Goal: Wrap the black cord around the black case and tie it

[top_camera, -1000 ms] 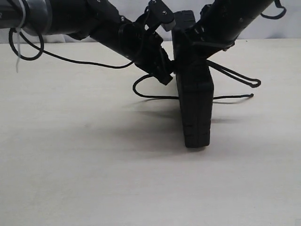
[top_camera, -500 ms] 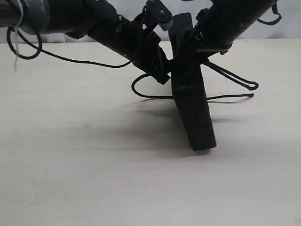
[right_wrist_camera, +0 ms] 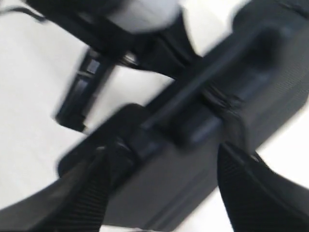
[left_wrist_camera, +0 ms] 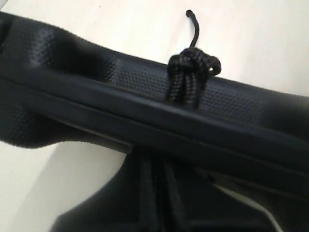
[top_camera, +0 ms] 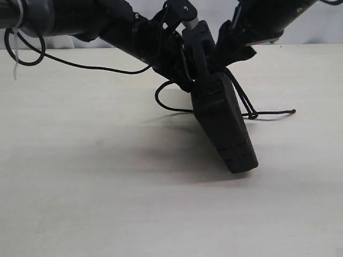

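— Leaning on its near corner, the black case point(top_camera: 222, 128) stands tilted on the desk point(top_camera: 80, 214); the black cord point(top_camera: 268, 113) trails just behind it.

— Further back, the right tool point(top_camera: 233, 51) moves beside the raised end, fingers wide apart; the left tool point(top_camera: 186, 83) (pressed together) pinches the cord, knotted over the case's edge.

Robot lab bench, by the look of it: two black arms point(top_camera: 80, 19) are reaching over a bare cream table point(top_camera: 80, 203), a plain pale wall point(top_camera: 321, 32) is standing behind, and loose cables point(top_camera: 32, 64) with a white zip tie point(top_camera: 14, 59) are hanging off one arm.
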You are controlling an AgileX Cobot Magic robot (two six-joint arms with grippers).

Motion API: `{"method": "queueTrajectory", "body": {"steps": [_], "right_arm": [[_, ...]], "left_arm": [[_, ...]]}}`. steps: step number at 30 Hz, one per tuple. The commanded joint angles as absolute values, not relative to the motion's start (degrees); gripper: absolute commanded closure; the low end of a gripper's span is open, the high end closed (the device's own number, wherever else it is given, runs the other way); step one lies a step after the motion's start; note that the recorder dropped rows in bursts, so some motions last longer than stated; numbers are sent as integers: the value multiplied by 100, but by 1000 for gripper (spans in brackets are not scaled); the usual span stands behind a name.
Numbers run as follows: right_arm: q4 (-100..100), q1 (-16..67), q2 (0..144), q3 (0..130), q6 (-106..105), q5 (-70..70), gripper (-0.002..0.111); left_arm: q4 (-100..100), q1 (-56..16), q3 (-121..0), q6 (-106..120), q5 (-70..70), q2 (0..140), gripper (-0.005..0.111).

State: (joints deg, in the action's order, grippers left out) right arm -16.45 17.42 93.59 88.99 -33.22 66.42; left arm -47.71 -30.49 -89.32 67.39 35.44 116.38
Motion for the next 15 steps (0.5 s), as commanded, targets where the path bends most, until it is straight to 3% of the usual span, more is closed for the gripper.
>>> {"method": "queueTrajectory", "body": {"steps": [1,5,13,15], "right_arm": [[-948,1752,9315,8417,-3304,6386,49],[-767,1752,9599,7728,-3817,5323,49],[-642,1752,10064,7591,-3818,4480,49],[-642,1752,10117,7591,-3832,4416,57]], "left_arm": [[-4854,-2987,-8939,6788,3583,11577,107],[-4854,-2987,-8939,6788,3646,11577,107],[-4752,-2987,-8939,6788,3766,11577,107],[-4232,-2987,-8939,6706,3805,11505,106]]}}
